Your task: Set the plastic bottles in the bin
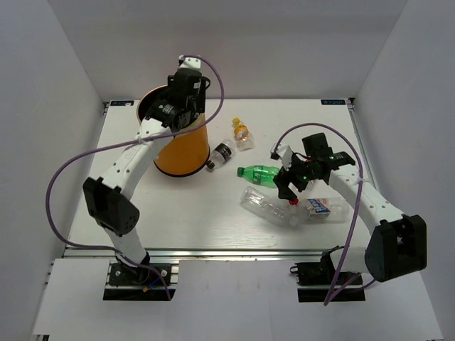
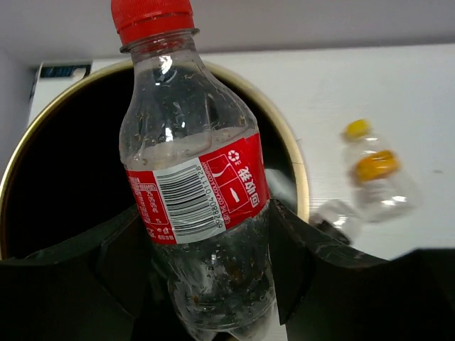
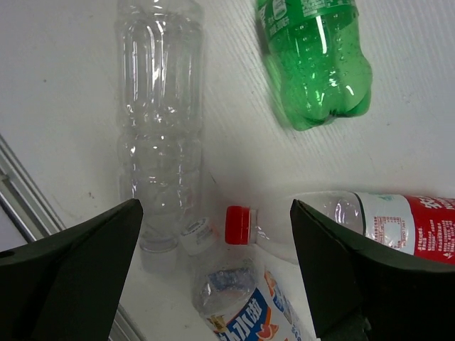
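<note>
My left gripper (image 1: pixel 181 96) is shut on a clear bottle with a red cap and red label (image 2: pixel 192 185), holding it upright over the black mouth of the orange bin (image 1: pixel 181 153); the pale bin rim (image 2: pixel 297 167) shows behind it. My right gripper (image 1: pixel 291 186) is open and empty in the right wrist view (image 3: pixel 215 206), just above a red-capped bottle (image 3: pixel 341 220) lying on the table. Around it lie a green bottle (image 3: pixel 316 64), a long clear bottle (image 3: pixel 160 128) and a blue-and-white-labelled bottle (image 3: pixel 245 309).
A small black-labelled bottle (image 1: pixel 220 155) lies against the bin's right side. A yellow-orange-capped bottle (image 1: pixel 242 133) lies behind it. The green bottle (image 1: pixel 259 172) and the long clear bottle (image 1: pixel 270 207) lie mid-table. White walls enclose the table (image 1: pixel 178 213).
</note>
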